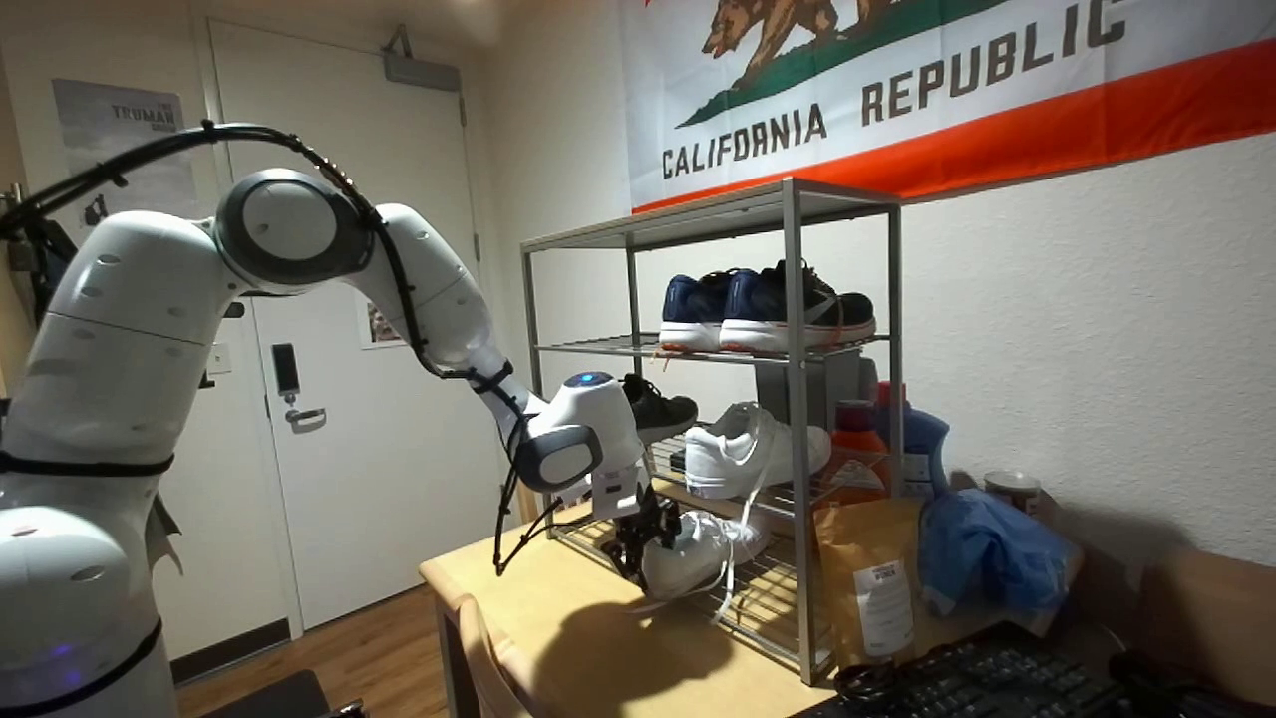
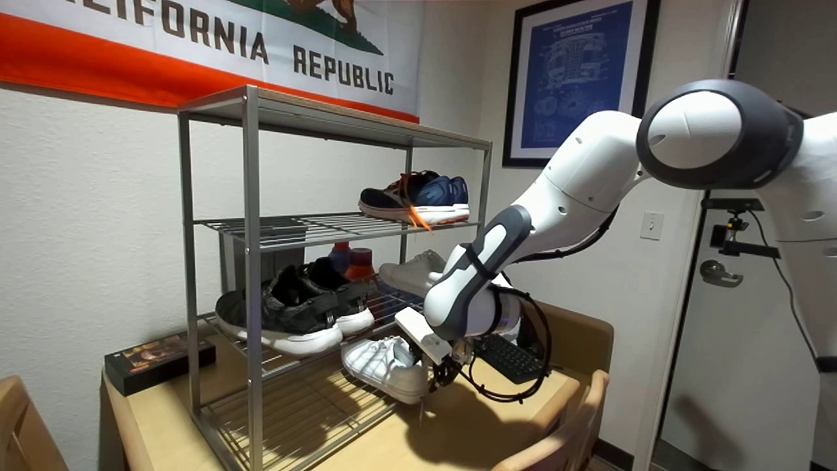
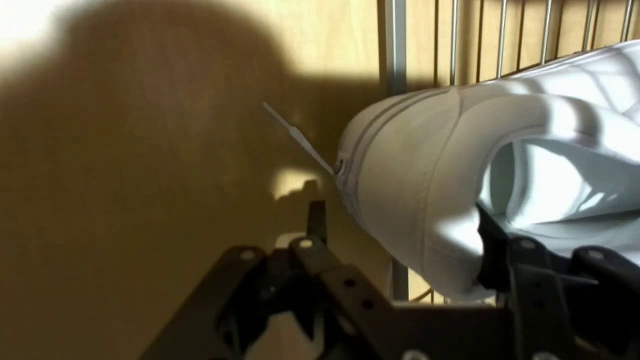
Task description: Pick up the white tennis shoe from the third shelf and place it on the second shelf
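Note:
The white tennis shoe (image 1: 688, 558) is on the third shelf (image 1: 773, 603), the low wire tier; it also shows in an exterior view (image 2: 386, 367). In the wrist view the shoe's heel (image 3: 415, 175) sticks out past the shelf's front bar (image 3: 398, 45). My gripper (image 1: 638, 553) is at the heel. In the wrist view its fingers (image 3: 400, 225) are wide apart: one is at the collar by the shoe's opening, the other is outside the heel with a gap. The second shelf (image 2: 386, 311) is the wire tier above and bears a matching white shoe (image 1: 748, 454).
Black shoes (image 2: 294, 307) stand on the second shelf. Dark blue shoes (image 1: 768, 314) stand on the upper tier. A rack post (image 1: 802, 558) rises beside the shoes. A brown pouch (image 1: 872, 588), blue bag (image 1: 992, 548) and keyboard (image 1: 997, 683) lie beside the rack. A chair (image 2: 556, 432) stands in front.

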Motion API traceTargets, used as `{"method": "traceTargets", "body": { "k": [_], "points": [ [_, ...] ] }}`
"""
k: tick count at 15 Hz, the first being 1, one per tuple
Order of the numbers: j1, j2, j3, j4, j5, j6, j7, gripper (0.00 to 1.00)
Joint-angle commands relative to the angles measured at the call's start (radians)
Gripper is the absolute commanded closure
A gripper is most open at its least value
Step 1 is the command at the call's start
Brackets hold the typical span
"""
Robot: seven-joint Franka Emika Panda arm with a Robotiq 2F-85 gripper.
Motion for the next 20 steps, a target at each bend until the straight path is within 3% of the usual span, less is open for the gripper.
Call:
{"method": "traceTargets", "body": {
  "k": [1, 5, 7, 13, 20],
  "points": [
    [0.021, 0.003, -0.028, 0.026, -0.006, -0.029, 0.029, 0.64],
    [0.029, -0.002, -0.031, 0.028, -0.008, -0.03, 0.027, 0.92],
    [0.031, -0.005, -0.031, 0.025, -0.008, -0.028, 0.024, 1.0],
    [0.02, -0.08, -0.013, -0.057, -0.003, 0.01, -0.021, 0.97],
    [-0.078, -0.307, 0.104, -0.264, 0.153, -0.006, -0.219, 0.97]
  ]
}}
